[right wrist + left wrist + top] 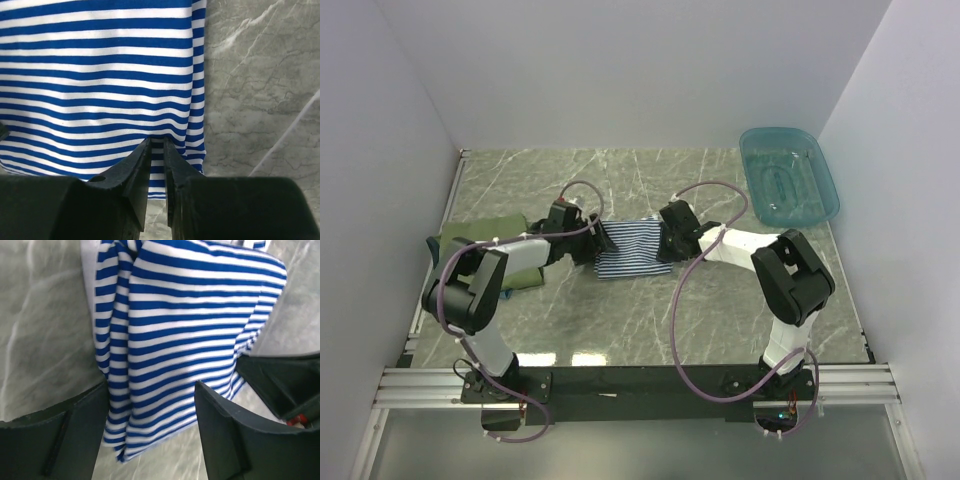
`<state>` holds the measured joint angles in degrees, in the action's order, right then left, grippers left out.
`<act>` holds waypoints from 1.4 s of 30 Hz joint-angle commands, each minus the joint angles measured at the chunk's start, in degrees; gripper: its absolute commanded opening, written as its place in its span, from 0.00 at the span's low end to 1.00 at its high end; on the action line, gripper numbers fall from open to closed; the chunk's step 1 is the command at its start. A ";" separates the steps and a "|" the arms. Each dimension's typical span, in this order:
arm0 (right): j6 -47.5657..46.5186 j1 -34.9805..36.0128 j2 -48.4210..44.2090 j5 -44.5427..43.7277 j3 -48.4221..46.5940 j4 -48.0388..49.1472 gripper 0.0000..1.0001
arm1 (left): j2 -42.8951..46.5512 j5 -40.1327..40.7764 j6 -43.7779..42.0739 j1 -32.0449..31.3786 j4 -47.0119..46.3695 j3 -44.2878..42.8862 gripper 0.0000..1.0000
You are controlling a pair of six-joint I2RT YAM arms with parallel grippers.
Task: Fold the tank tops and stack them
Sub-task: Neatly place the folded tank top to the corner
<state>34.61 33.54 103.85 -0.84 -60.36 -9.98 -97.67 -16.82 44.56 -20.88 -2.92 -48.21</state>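
The navy-and-white striped tank top (632, 250) lies folded on the table's middle, between my two grippers. My left gripper (601, 240) is at its left edge, jaws wide open, straddling the striped cloth (190, 325) without closing on it. My right gripper (670, 238) is at its right edge, jaws pinched shut on a fold of the striped cloth (100, 70); the fingertips (143, 150) sit just inside the hem. An olive-green top (488, 228) lies folded at the left, partly under my left arm, its graphic hidden. The teal-blue top peeks out from under the olive-green one.
A teal plastic basket (820, 205) stands at the back right by the wall. Grey walls close in on both sides and the back. Marbled tabletop (620, 320) runs in front of the striped top to the arm bases.
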 commanded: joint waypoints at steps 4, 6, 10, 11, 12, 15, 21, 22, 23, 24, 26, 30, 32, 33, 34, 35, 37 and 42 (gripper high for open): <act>-1.21 -0.32 1.44 0.31 -0.90 -2.06 0.24 | -7.18 16.55 -2.81 -3.81 11.87 -3.11 0.60; -1.39 -0.40 0.92 0.66 -1.16 -2.24 0.25 | -8.24 18.56 -2.81 -4.60 13.72 -4.87 0.39; -2.35 -0.49 -1.10 2.25 -1.60 -2.76 0.39 | -9.12 26.03 -5.35 -5.92 20.39 -10.92 0.04; -2.53 -0.84 -2.07 2.42 -1.78 -3.11 0.46 | -9.12 29.09 -5.70 -5.92 23.71 -11.99 0.01; -2.79 -1.11 -2.60 2.77 -2.39 -3.64 0.48 | -8.95 30.25 -6.66 -5.92 25.14 -13.04 0.01; -3.58 -1.81 -5.85 3.12 -3.53 -5.31 0.54 | -6.41 36.23 -8.60 -6.10 30.84 -16.30 0.01; -4.90 -2.16 -12.35 4.79 -6.34 -8.74 0.57 | 0.44 48.44 -10.45 -6.10 41.57 -20.70 0.00; -5.25 -2.16 -13.32 5.23 -6.61 -8.83 0.57 | 1.42 49.59 -10.45 -6.01 42.72 -21.22 0.01; -5.34 -2.16 -13.67 6.11 -6.96 -9.27 0.57 | 2.38 51.08 -10.28 -6.01 44.12 -21.49 0.00; -5.43 -2.16 -14.03 6.55 -7.58 -9.44 0.57 | 4.40 52.31 -10.19 -5.92 45.27 -21.75 0.00; -5.61 -2.16 -14.81 7.34 -7.67 -9.62 0.57 | 6.25 55.04 -10.37 -5.49 48.26 -22.72 0.00; -5.87 -2.16 -15.96 8.13 -7.15 -9.36 0.57 | 11.69 58.47 -11.24 -2.68 52.39 -24.04 0.00; -5.70 -2.16 -16.66 8.49 -6.70 -8.92 0.57 | 13.63 59.00 -12.12 0.56 53.36 -23.87 0.00; -5.69 -2.16 -16.75 8.84 -6.44 -8.83 0.57 | 15.73 59.27 -13.17 1.63 53.11 -23.69 0.00; -5.61 -2.16 -17.19 8.93 -6.35 -8.74 0.57 | 16.71 59.44 -13.79 2.68 52.93 -23.08 0.00; -5.52 -2.08 -17.11 8.93 -6.26 -8.57 0.57 | 17.68 59.79 -14.40 4.78 52.58 -22.81 0.00; -5.34 -2.07 -17.11 9.19 -6.18 -8.48 0.57 | 20.49 59.54 -16.34 7.07 51.00 -21.59 0.00; -4.99 -2.07 -15.70 9.81 -5.65 -7.69 0.56 | 23.31 56.91 -18.36 15.42 45.30 -16.93 0.00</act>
<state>29.98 31.55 89.17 8.10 -66.28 -18.68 -75.99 39.92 28.97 -8.64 46.44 -67.48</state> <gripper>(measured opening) 0.565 0.044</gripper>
